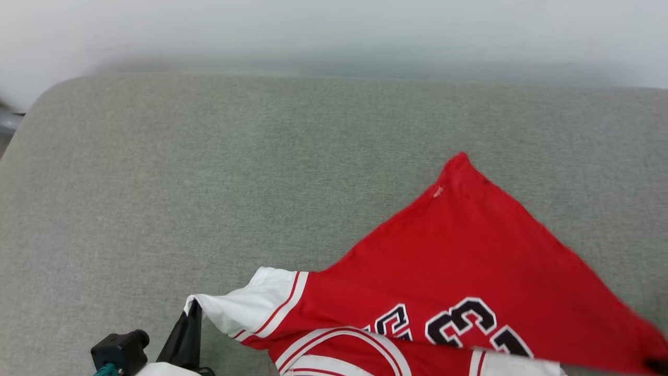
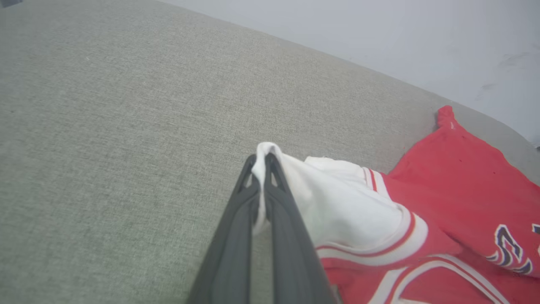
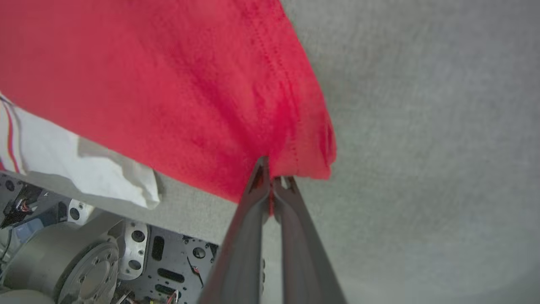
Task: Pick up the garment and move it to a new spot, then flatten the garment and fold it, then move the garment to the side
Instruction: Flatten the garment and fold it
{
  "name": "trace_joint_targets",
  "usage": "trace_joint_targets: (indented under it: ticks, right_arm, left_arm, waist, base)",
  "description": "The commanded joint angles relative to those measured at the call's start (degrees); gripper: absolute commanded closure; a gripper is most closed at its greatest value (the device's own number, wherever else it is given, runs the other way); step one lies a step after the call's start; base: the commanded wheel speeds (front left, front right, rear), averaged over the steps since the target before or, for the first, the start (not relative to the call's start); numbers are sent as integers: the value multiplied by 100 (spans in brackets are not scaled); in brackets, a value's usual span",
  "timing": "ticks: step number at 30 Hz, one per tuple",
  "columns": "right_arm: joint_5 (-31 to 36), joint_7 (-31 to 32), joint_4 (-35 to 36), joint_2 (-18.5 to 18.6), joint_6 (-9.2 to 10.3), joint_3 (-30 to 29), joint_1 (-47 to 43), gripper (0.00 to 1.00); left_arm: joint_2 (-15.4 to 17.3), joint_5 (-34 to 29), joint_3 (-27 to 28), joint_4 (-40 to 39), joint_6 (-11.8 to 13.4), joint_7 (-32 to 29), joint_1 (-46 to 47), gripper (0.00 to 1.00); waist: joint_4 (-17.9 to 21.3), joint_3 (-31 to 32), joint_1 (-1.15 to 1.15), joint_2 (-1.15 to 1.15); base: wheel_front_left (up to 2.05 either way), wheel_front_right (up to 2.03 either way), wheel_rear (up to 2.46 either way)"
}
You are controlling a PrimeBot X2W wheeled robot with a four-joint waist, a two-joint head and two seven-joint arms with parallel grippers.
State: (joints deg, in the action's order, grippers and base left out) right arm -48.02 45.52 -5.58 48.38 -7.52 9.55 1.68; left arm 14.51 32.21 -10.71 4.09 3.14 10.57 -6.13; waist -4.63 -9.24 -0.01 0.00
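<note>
2-point hold on garment (image 1: 459, 245).
Jaws were closed: left gripper (image 2: 262, 164) pinched white sleeve edge at tips, right gripper (image 3: 272, 181) pinched red hem corner.

Before me spreads a grey-green fabric-covered bench (image 1: 209, 183), its far-left corner rounded; a pale wall (image 1: 334, 26) stands beyond it.

Soft, matt knit cloth makes up the red-and-white garment (image 1: 459, 250), its hem visibly stitched, on a tabletop (image 1: 209, 172) covered in coarse grey-green woven fabric; the fingers (image 2: 232, 236) look like dull dark plastic, the base plates (image 3: 168, 274) like bare metal.
</note>
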Motion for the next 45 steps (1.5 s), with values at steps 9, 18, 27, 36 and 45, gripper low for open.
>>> trace_joint_targets:
  ticks: [9, 18, 27, 36, 45]
  right_arm:
    - [-19, -91, -110, -435, 6, -2, -1414, 100]
    - [166, -902, 169, -692, 5, -561, -882, 0]
    - [377, -1188, 970, -610, 5, -912, 89, 0]
    - [597, -260, 1273, -521, 5, 48, 1739, 0]
    - [810, 951, 360, -629, 5, 1382, 3259, 0]
  left_arm:
    - [123, 47, 36, -137, 86, -73, -147, 100]
    - [125, 69, -16, -116, 96, -52, -166, 100]
    - [149, 34, -85, -194, 77, -89, -99, 100]
    - [81, -13, -219, -272, 46, -66, 151, 100]
    - [-58, -73, -403, -213, -51, 28, 582, 100]
  waist:
    - [174, 85, 1, 0]
    - [187, 154, 1, 0]
    - [29, 169, 1, 0]
    - [-240, -199, 1, 0]
    - [-639, -756, 1, 0]
  base:
    - [0, 0, 0]
    - [0, 0, 0]
    - [0, 0, 0]
    - [0, 0, 0]
    - [0, 0, 0]
